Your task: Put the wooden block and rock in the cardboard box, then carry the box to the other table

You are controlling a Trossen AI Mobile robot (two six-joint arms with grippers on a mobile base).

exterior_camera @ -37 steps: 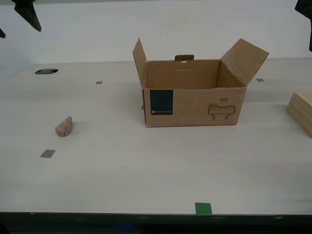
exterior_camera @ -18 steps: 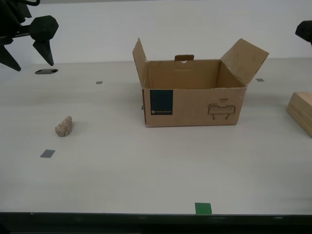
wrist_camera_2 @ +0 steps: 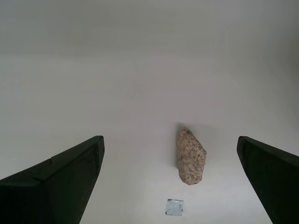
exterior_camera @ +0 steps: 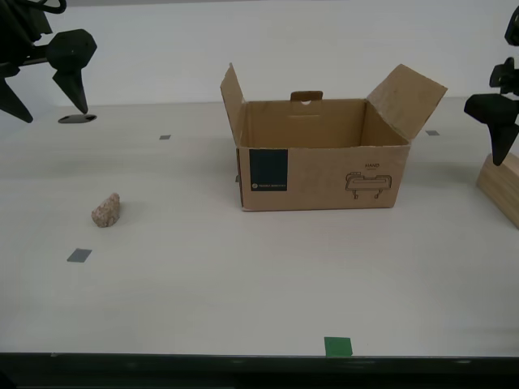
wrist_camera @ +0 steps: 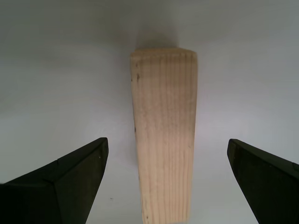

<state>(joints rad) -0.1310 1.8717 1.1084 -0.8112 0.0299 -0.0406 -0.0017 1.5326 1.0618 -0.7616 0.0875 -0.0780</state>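
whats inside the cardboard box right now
Nothing shows inside the cardboard box: only its bare inner walls are visible. Its floor is hidden behind the front wall, so I cannot confirm it is empty. The rock and wooden block lie outside on the table.

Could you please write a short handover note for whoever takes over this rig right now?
My first gripper: open, empty, hanging above the wooden block at the exterior view's right edge.
My second gripper: open, empty, above the rock at the exterior view's left.
The cardboard box stands mid-table with flaps up; nothing shows inside it, though its floor is hidden.
Done: nothing packed; both arms are lined up over their items.
Left: grasp block and rock, drop both in the box, carry the box to the other table, which is not in view.
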